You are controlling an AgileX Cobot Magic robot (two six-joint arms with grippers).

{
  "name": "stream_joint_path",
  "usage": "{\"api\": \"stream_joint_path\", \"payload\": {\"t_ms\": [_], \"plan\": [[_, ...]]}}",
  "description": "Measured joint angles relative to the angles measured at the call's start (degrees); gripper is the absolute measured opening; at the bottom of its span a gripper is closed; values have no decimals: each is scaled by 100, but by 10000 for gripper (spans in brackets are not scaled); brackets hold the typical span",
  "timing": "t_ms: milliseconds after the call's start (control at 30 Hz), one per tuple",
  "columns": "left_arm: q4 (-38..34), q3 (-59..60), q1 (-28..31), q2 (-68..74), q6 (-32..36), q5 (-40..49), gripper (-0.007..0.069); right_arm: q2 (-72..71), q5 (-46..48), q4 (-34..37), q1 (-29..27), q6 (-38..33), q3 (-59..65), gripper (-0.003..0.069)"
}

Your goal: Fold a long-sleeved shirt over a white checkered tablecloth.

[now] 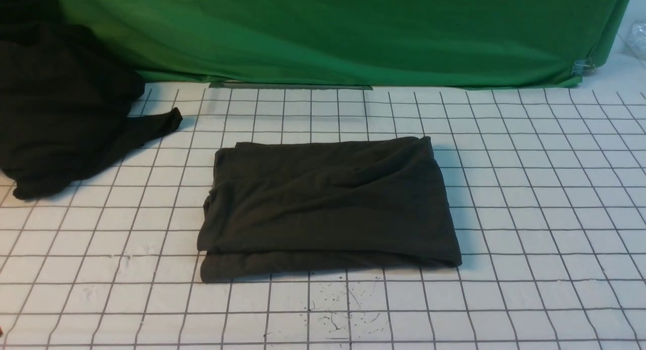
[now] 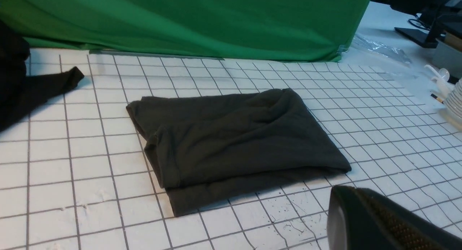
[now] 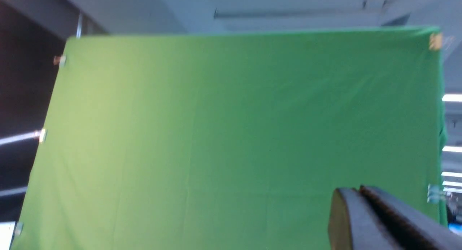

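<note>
You see the long-sleeved shirt point(image 1: 328, 208) folded into a compact rectangle on the white checkered tablecloth point(image 1: 530, 198); folding looks complete. Left tool point(image 2: 375, 221) and right tool point(image 3: 379, 221): closed, holding nothing.

A green backdrop point(image 1: 353, 37) hangs behind the table (clipped at its edges); above it, a grey ceiling point(image 3: 288, 8) with lit strip lights point(image 3: 452, 97).

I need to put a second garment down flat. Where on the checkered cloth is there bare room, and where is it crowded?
The widest bare patch of the white checkered tablecloth lies right of the folded long-sleeved shirt. Another strip runs between the shirt and the green backdrop. The near strip is bare apart from scribble marks. The far left is crowded by the black heap of cloth.
</note>
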Motion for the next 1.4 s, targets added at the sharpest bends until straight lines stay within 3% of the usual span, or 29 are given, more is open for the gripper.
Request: {"api": "stream_joint_path", "payload": {"t_ms": [833,1033,1167,1400], "plan": [[13,95,0,0,176,-104,1,-99,228,-14,-7,5,36,69],[607,708,181,-94,516,-1611,1,-99,228,-14,-7,10,36,83],[941,1963,830,-429,532,-2883,1,-99,234,-14,-7,51,36,90],[1195,3432,1347,-548,687,-3265,2,-99,256,-14,-7,133,41,119]]}}
